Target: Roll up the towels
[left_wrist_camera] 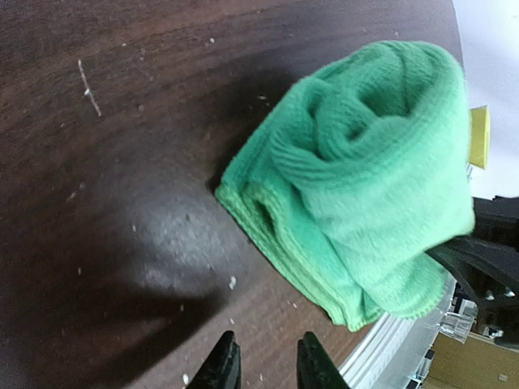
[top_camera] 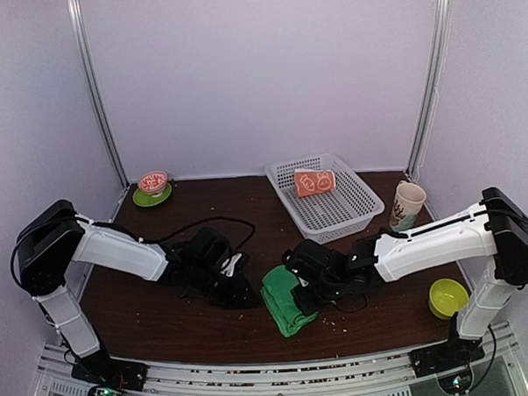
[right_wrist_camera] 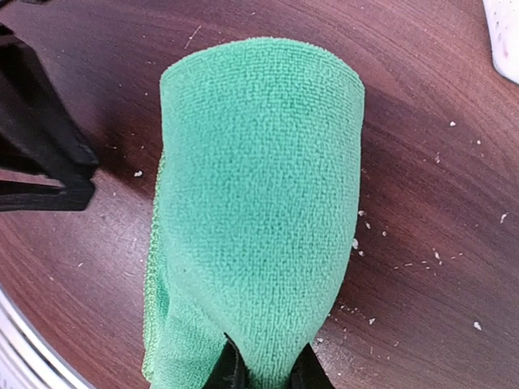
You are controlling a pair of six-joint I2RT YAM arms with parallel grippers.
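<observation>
Close under the right wrist camera, the green towel lies on the table near its front edge, about midway between the two arms. It is humped into a loose roll, and some flat folded layers show at its left side in the left wrist view. The right gripper has its fingers drawn close on one end of the cloth, pinching a fold of it. The left gripper stands just left of the towel, its fingers only narrowly parted, with bare wood between them and nothing held. Judging by this, the green roll is half made. To finish it well, the pinched end should turn over evenly so the roll stays tight and its edges square, while the free left gripper presses the loose layers down to stop the bundle sliding. Farther back and to the right, the orange towel already lies rolled in the white basket, with a cup beside it and a yellow bowl at the near right
</observation>
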